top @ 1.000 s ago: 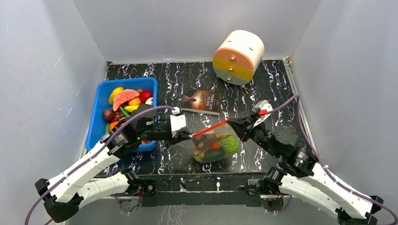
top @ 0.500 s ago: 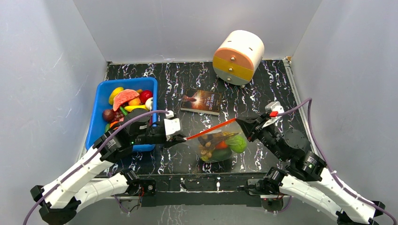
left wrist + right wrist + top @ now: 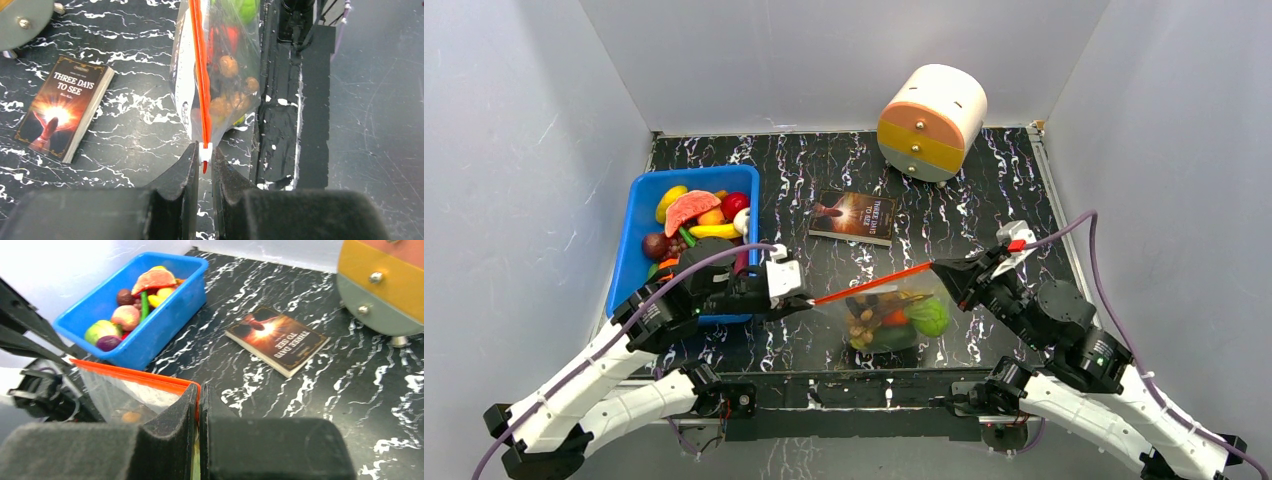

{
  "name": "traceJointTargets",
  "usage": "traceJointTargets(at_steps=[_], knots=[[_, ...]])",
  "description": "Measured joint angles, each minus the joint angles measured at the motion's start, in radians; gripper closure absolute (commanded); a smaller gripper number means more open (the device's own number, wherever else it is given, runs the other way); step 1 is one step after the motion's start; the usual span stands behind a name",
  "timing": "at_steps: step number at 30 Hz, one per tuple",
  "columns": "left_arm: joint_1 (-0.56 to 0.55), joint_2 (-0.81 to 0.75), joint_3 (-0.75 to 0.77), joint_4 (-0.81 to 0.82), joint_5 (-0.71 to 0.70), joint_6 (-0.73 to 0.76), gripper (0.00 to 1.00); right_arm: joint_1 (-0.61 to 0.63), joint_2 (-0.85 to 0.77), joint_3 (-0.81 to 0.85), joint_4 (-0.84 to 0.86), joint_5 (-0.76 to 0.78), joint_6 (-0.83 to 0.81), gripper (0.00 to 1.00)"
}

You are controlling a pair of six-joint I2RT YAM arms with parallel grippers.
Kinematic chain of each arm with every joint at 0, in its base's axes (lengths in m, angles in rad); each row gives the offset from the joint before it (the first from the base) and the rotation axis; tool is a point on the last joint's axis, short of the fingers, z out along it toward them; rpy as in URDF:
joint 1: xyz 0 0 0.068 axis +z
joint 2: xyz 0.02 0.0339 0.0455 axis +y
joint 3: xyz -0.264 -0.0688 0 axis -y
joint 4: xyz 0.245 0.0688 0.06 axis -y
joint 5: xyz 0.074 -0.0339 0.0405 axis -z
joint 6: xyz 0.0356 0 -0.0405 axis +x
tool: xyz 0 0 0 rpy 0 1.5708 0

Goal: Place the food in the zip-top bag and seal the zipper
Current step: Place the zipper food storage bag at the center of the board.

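A blue bin point(image 3: 692, 173) sits at the bench's point(image 3: 804, 160) left, a book point(image 3: 852, 217) midway, and a round drawer cabinet point(image 3: 931, 122) at the back right.

White left arm point(image 3: 594, 365) reaches in from bottom left, forearm low. Black left gripper point(image 3: 807, 300) points right, jaws almost closed, pinching the small pale slider point(image 3: 205, 152) at one end of the thin red-orange zipper point(image 3: 874, 282). White right arm point(image 3: 1124, 410) comes from bottom right, elbow bent. Black right gripper point(image 3: 940, 268) points left, jaws fully closed on the zipper's other end.
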Motion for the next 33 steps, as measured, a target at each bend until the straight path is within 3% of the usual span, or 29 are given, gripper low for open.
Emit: traceJointTargets(at_steps=[10,19,25,30,33], knots=[[0.0,-0.035,-0.006,-0.065,0.113,-0.003,1.0,0.0,-0.005,0.061,-0.08,-0.116,0.149,1.0],[0.0,0.066,-0.109,-0.042,-0.027,-0.062,1.0,-0.004,0.138,-0.112,0.056,0.045,0.114,0.98],[0.0,0.156,-0.108,-0.023,-0.22,-0.101,0.86,-0.01,0.372,-0.112,0.242,0.132,0.049,0.72],[0.0,0.148,-0.113,0.038,-0.402,-0.146,0.52,-0.01,0.437,-0.111,0.314,0.177,0.02,0.32],[0.001,0.123,-0.114,0.087,-0.478,-0.168,0.42,-0.01,0.445,-0.092,0.321,0.202,0.004,0.15]])
